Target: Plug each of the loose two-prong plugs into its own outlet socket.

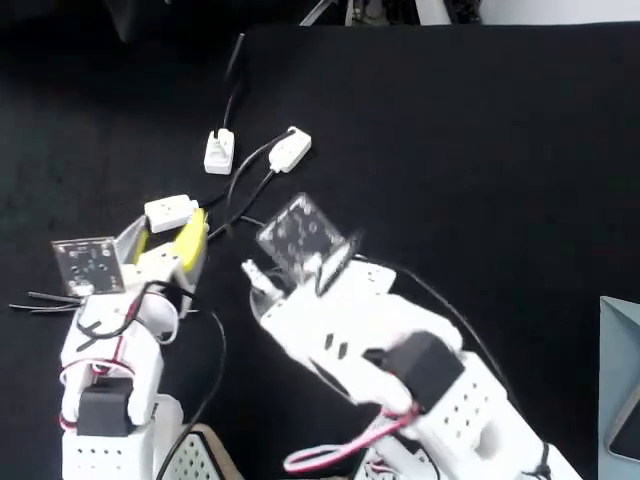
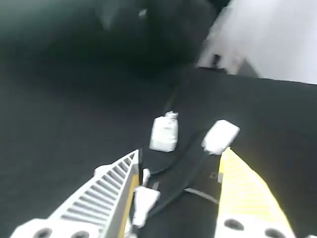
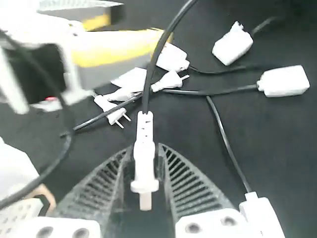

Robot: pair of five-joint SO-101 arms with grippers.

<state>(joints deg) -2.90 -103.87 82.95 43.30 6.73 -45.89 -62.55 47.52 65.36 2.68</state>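
Note:
My right gripper (image 3: pixel 145 154) is shut on a white two-prong plug (image 3: pixel 144 130), whose black cable runs away from the fingers. In the high view this gripper (image 1: pixel 257 280) sits mid-table. Two loose plugs (image 3: pixel 168 81) (image 3: pixel 113 111) lie on the black mat ahead of it. My left gripper (image 2: pixel 176 191) stands open, its yellow finger (image 2: pixel 242 193) and grey finger (image 2: pixel 111 191) wide apart, with a loose plug (image 2: pixel 143 201) lying between them near the grey one. Beyond it lie two white outlet sockets (image 2: pixel 164 133) (image 2: pixel 220 135). From above, the left gripper (image 1: pixel 168 232) is just short of a third socket (image 1: pixel 170 210).
Black cables cross the mat between the sockets (image 1: pixel 219 150) (image 1: pixel 290 150). Another socket (image 3: pixel 260 213) lies close beside my right gripper. A small circuit board (image 1: pixel 88 262) is mounted on the left arm's wrist. A grey box (image 1: pixel 622 380) stands at the right edge.

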